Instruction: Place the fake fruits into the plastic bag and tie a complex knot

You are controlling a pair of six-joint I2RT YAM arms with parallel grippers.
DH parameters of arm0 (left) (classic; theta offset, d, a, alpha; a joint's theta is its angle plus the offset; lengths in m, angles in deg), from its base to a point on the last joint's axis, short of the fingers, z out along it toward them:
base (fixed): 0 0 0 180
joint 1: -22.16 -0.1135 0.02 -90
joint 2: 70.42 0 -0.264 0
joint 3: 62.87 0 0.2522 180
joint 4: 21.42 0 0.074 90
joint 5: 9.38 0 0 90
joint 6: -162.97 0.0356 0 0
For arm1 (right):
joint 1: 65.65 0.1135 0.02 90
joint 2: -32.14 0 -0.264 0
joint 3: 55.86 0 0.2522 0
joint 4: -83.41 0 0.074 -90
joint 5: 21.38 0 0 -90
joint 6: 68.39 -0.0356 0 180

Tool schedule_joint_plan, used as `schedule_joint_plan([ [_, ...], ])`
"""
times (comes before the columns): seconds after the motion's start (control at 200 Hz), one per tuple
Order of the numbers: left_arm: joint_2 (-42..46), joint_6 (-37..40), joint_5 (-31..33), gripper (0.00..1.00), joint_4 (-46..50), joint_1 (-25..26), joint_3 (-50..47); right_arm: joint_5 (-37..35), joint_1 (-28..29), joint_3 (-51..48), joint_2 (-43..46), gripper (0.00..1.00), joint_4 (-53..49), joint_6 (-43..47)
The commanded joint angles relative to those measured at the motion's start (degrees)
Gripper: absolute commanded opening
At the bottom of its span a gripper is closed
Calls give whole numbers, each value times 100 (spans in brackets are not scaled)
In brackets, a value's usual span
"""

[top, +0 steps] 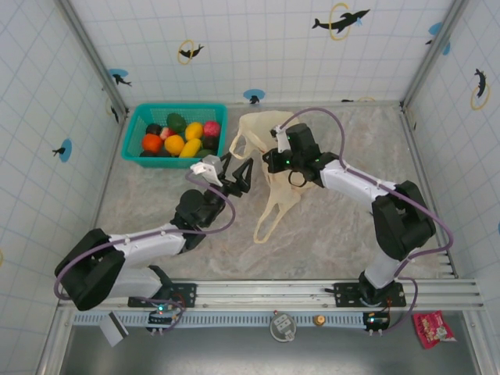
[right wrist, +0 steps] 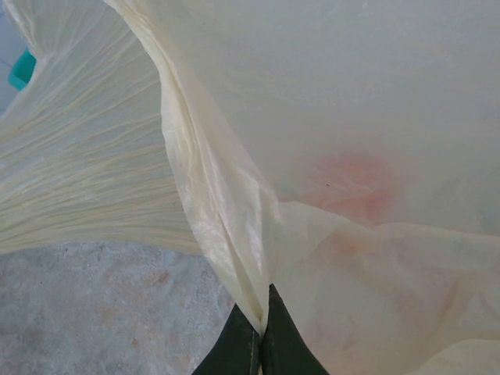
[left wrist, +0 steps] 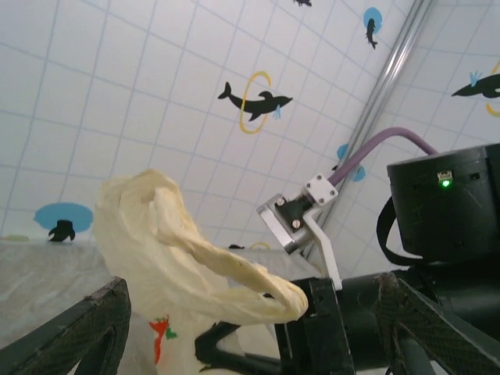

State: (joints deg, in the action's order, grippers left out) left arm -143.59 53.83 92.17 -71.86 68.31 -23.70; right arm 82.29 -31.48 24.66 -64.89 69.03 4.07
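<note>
One teal basket point(top: 137, 129) at the far left of the bench point(top: 336, 226) held the fake fruits point(top: 173, 144), roughly nine. One plastic bag point(top: 262, 129) lay slack just right of it, a fold clenched in the right pincer point(right wrist: 260, 336). The left pincer point(top: 238, 173) hung released beside the bag. The bench was mottled grey, and the white tiled walls point(top: 258, 47) bore dolphin prints.

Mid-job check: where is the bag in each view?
Top external: bag mid-table, right of the basket.
Left wrist: bag left of centre, the wall behind it.
Right wrist: bag across most of the frame.
Shared landmark: right gripper, shut on the bag.
</note>
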Motion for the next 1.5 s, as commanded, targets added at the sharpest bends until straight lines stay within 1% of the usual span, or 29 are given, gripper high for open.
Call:
schedule_joint_plan([
  [0.0,-125,250,95,81,-388,34,234,77,45,-102,87,0,205,-30],
  [0.105,-202,265,104,74,-417,34,306,78,45,-102,79,0,196,-29],
  [0.3,-242,322,417,51,-418,26,282,92,70,-118,103,0,166,-6],
  [0.315,-250,489,441,49,-417,26,287,84,72,-119,102,0,162,-4],
  [0.405,-233,585,438,41,-382,26,287,83,80,-137,106,0,166,5],
  [0.485,-211,625,390,33,-348,26,291,68,81,-124,108,0,159,14],
  [0.616,-157,635,255,16,-216,26,303,48,76,-89,106,0,100,39],
  [0.711,-74,676,116,0,-137,23,255,35,65,-37,97,0,16,120],
  [0.836,203,696,32,0,73,17,140,-135,26,141,79,0,-359,463],
  [0.931,490,549,115,0,446,17,71,-247,-7,246,70,0,-627,739],
  [0.976,601,431,180,0,587,17,22,-252,1,275,84,11,-715,889],
  [1.006,678,419,212,0,631,17,-29,-251,10,284,95,16,-776,981],
  [1.021,713,228,242,0,649,17,-74,-254,10,292,97,19,-808,1026],
  [1.076,835,55,339,0,769,17,-177,-251,23,311,97,31,-968,1193],
  [1.141,985,-63,410,0,927,17,-297,-233,36,297,112,39,-1147,1373],
  [1.211,1094,-284,549,0,1213,17,-377,86,45,232,209,50,-1268,1537],
  [1.281,1106,-715,809,0,1774,15,-412,553,20,70,417,56,-1159,1612],
  [1.301,1111,-857,895,0,1987,14,-417,747,15,2,480,58,-1077,1609],
  [1.321,1107,-979,963,0,2165,17,-416,784,11,-73,552,58,-974,1593],
  [1.331,1113,-1044,1009,0,2245,12,-421,964,10,-110,602,59,-911,1578],
  [1.361,1130,-1206,1166,0,2433,17,-475,1159,-4,-196,706,62,-759,1513],
  [1.391,1155,-1360,1317,0,2524,16,-573,1382,-15,-231,797,65,-637,1462],
  [1.491,1187,-2064,2031,0,2460,1,-1029,1686,-82,-159,753,65,-199,1006],
])
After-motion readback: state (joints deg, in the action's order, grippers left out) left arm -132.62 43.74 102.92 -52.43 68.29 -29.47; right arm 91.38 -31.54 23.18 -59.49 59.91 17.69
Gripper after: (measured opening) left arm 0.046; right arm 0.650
